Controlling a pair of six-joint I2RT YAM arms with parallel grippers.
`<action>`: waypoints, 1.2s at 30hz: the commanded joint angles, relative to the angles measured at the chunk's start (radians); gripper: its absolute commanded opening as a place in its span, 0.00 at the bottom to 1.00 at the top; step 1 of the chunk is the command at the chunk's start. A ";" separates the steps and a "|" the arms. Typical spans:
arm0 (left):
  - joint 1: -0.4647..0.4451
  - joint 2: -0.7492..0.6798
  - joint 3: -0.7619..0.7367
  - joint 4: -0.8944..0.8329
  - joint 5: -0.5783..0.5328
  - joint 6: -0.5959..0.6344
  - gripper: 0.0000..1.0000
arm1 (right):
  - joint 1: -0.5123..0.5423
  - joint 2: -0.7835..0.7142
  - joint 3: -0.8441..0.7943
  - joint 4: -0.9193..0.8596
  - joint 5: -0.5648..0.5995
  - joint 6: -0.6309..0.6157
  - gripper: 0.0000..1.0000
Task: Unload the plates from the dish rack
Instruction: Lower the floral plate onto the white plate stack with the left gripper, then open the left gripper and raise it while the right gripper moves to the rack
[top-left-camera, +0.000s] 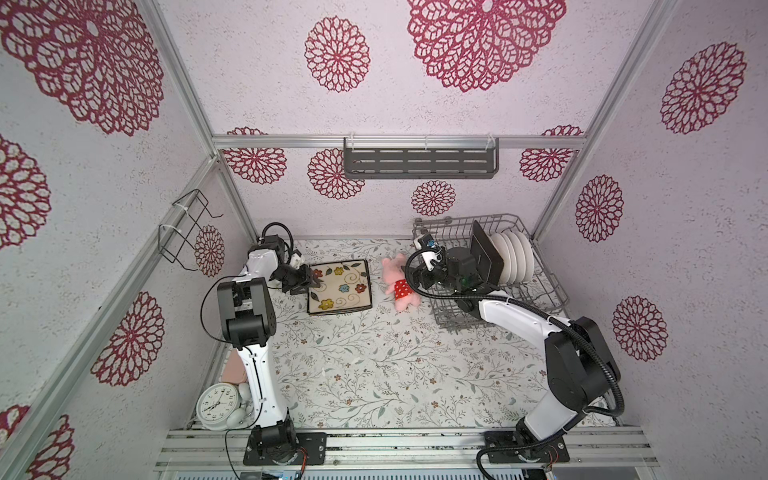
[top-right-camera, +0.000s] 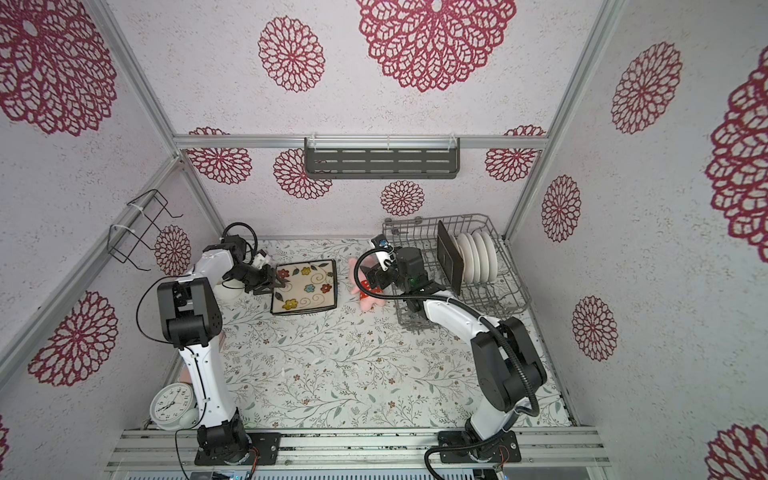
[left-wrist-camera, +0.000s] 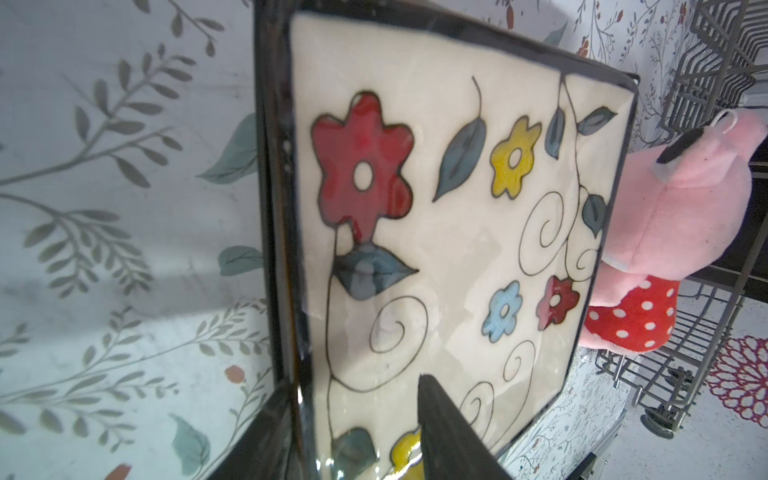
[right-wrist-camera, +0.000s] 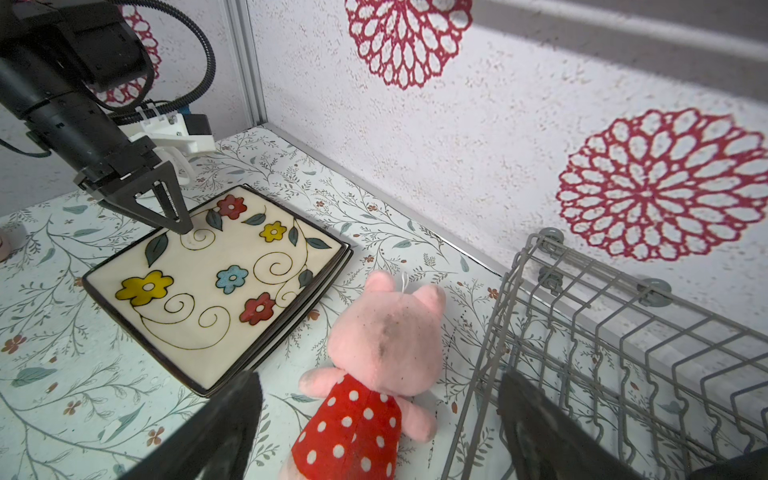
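Several white plates (top-left-camera: 519, 253) and a dark plate (top-left-camera: 488, 254) upright in the dish rack (top-left-camera: 451, 318); left fingers (right-wrist-camera: 174, 203) and right fingers (right-wrist-camera: 224, 424) apart.

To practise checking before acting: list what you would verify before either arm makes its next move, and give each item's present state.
1. Right gripper open and empty: ok.
2. Left gripper clear of cream plate: not ok, jaws open astride its rim.
3. Cream plate lying flat: ok.
4. Pig toy apart from cream plate: ok.
5. Rack emptied: not ok; dark plate and white plates stand in it.
6. Dark plate free in its tines: cannot tell.
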 joint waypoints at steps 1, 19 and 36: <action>-0.002 -0.015 0.014 -0.012 -0.062 0.020 0.49 | -0.005 -0.042 0.009 0.003 0.003 0.002 0.93; -0.030 -0.123 0.020 0.014 -0.133 0.025 0.56 | -0.045 -0.255 -0.039 -0.122 0.283 -0.175 0.99; -0.156 -0.431 -0.013 -0.006 -0.109 0.060 0.59 | -0.487 -0.560 -0.229 -0.208 -0.105 0.109 0.99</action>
